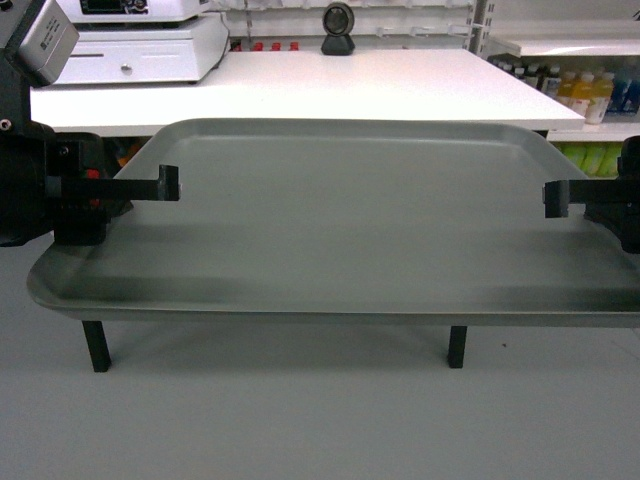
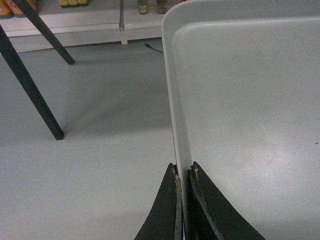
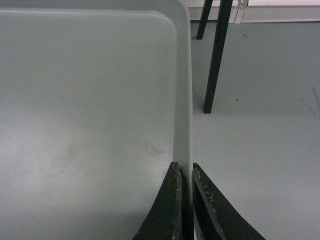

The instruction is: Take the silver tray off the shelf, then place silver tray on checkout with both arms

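- The silver tray (image 1: 340, 230) is hanging in the air between the two arms, in front of the checkout (image 1: 300, 90) and not yet resting on it; the grey floor and the bench's dark legs (image 1: 96, 345) are showing beneath it.
- The left hand (image 2: 182, 172) is pinching the tray's left rim, one finger inside and one outside the raised edge, clenched on the thin metal.
- The right hand (image 3: 184, 170) is doing the same on the opposite rim, grasping it between both fingers.
- Judging from the width of the tray, far broader than either hand, the two grips on opposite short sides are sharing the load and keeping it from tipping or twisting.
- The tray is sitting roughly level in the head view, which suits sliding or lowering it flat onto the white top.
- The tray's inside is holding nothing; only a plain dull grey surface with faint smudges is showing.
- On the bench, a black dome-shaped scanner (image 1: 338, 30) is standing at the back and a white cash register (image 1: 140, 45) at the left, leaving bare top in front of them.
- Bottles (image 1: 585, 92) are standing on store shelving to the right, well apart from the tray.
- The remaining step seems to be carrying the tray forward over the bench edge, both arms moving together.
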Robot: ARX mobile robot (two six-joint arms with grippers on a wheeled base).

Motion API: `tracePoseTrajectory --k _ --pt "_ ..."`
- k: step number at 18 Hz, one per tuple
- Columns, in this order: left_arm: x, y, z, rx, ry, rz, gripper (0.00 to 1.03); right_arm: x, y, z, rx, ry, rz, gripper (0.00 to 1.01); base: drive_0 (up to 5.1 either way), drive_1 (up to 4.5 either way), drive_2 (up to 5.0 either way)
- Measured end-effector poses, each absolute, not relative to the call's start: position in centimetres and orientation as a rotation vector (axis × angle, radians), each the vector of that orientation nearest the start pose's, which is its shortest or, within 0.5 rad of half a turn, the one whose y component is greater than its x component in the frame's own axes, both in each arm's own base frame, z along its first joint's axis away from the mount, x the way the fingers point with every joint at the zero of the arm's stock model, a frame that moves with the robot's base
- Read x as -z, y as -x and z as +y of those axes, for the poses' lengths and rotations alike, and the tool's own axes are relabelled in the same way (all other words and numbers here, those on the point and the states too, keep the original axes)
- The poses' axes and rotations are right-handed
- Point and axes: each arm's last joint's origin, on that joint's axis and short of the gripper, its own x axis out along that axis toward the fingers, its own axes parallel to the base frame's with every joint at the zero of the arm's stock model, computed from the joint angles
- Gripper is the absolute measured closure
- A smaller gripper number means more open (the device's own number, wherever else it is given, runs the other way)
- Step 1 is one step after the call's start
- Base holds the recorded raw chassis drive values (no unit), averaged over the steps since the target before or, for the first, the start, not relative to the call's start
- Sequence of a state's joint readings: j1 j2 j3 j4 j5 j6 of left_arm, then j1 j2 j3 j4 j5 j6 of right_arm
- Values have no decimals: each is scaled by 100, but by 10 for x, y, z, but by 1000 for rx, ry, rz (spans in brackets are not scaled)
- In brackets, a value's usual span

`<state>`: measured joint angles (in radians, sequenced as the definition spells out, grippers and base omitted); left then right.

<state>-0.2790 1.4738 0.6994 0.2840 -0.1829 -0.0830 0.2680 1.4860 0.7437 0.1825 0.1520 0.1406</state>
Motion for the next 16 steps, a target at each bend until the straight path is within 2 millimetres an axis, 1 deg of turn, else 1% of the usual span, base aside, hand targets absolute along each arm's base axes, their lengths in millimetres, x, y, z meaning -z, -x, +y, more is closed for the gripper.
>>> tracePoseTrajectory --k 2,14,16 --pt "-192 -287 -74 63 -30 484 99 -195 -291 77 -79 -20 544 98 0 0 0" --pt "-193 -286 -76 74 -30 478 99 -195 -291 76 -76 -22 546 98 -6 -6 -6" --pt "-192 -286 -76 73 -31 485 99 -195 -291 75 -75 -21 552 98 -4 426 -434"
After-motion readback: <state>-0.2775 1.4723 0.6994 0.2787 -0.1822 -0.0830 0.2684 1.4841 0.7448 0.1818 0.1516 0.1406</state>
